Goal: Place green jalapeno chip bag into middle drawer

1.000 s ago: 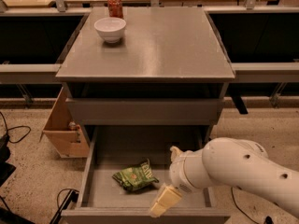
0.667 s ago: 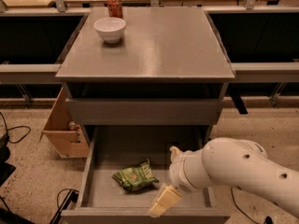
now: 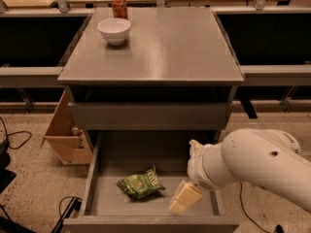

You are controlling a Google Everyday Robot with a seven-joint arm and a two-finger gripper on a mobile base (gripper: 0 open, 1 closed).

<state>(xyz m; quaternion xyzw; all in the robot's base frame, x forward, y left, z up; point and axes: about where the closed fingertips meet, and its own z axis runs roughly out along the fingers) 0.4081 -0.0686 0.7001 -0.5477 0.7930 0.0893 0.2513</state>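
Note:
The green jalapeno chip bag (image 3: pixel 140 184) lies flat on the floor of the pulled-out middle drawer (image 3: pixel 99 198), left of its centre. My gripper (image 3: pixel 184 175) hangs over the right part of the drawer, just right of the bag and not touching it. It is open and empty, with one pale yellow finger (image 3: pixel 183 198) low over the drawer floor and the other (image 3: pixel 194 144) higher, towards the back. My white arm (image 3: pixel 262 164) comes in from the right.
A shut grey drawer front (image 3: pixel 146 115) sits above the open drawer. On the cabinet top (image 3: pixel 165 47) stand a white bowl (image 3: pixel 114 30) and a red can (image 3: pixel 119 6) at the back left. A cardboard box (image 3: pixel 65 130) leans left of the cabinet. Cables (image 3: pixel 14 140) lie on the floor.

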